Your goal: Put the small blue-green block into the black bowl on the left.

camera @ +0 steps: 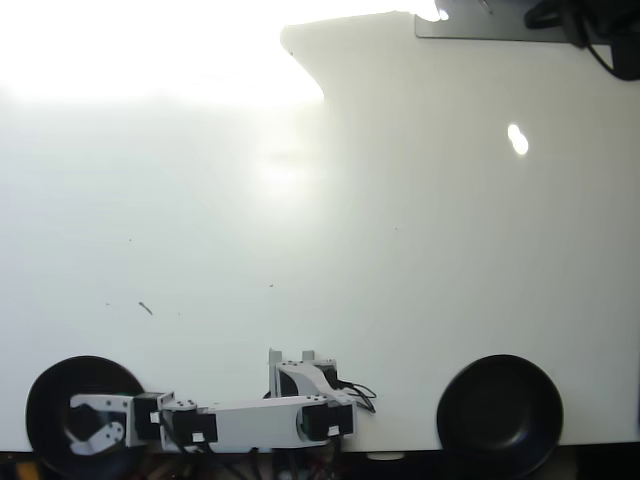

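1. White glossy desk (400,250), washed out by strong glare at upper left; a small bright spot at upper right; dark gear and cable in the top right corner.
2. Two black bowls at the near edge: left bowl (45,400), right bowl (498,412), well apart.
3. Arm (260,420) stretched leftward along the near edge, tool (88,428) over the left bowl.
4. Tool spread, white fingers parted, only dark bowl visible between them.
5. Block not visible anywhere: perhaps already in the left bowl under the tool, perhaps lost in the glare; cannot tell.
6. Judged risks: if dropped, block may have bounced off the rim and slid away on the slick desk; if in the glare, hard to find; raising the arm could clip the bowl's rim and shift it toward the edge.
7. A few faint dark specks on the desk at mid-left.
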You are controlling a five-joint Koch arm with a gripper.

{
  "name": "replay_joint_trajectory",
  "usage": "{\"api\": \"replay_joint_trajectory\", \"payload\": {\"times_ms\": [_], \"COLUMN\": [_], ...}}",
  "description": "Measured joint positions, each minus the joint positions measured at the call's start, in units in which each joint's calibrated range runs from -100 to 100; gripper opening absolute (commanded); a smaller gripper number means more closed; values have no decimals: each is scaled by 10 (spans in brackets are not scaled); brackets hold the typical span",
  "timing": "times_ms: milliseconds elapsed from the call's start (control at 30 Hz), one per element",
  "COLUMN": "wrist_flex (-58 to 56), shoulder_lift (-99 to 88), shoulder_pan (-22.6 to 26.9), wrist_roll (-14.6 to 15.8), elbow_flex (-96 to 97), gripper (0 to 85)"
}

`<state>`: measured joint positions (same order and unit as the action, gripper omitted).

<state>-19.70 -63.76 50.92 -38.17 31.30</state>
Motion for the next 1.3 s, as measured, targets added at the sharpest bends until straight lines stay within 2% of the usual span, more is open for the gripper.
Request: {"api": "replay_joint_trajectory", "payload": {"times_ms": [200,300,633,867,1100,1167,1300], "wrist_flex": [-4,-28,-98,-147,-170,-173,-192], "shoulder_lift": [-9,-28,-100,-135,-146,-155,-182], "shoulder_pan": [-34,-57,-169,-252,-322,-340,-374], "wrist_roll": [107,149,242,330,386,407,421], "elbow_flex": [-37,-38,-37,-37,-20,-1,37], "gripper": [345,345,344,345,346,383,386]}}
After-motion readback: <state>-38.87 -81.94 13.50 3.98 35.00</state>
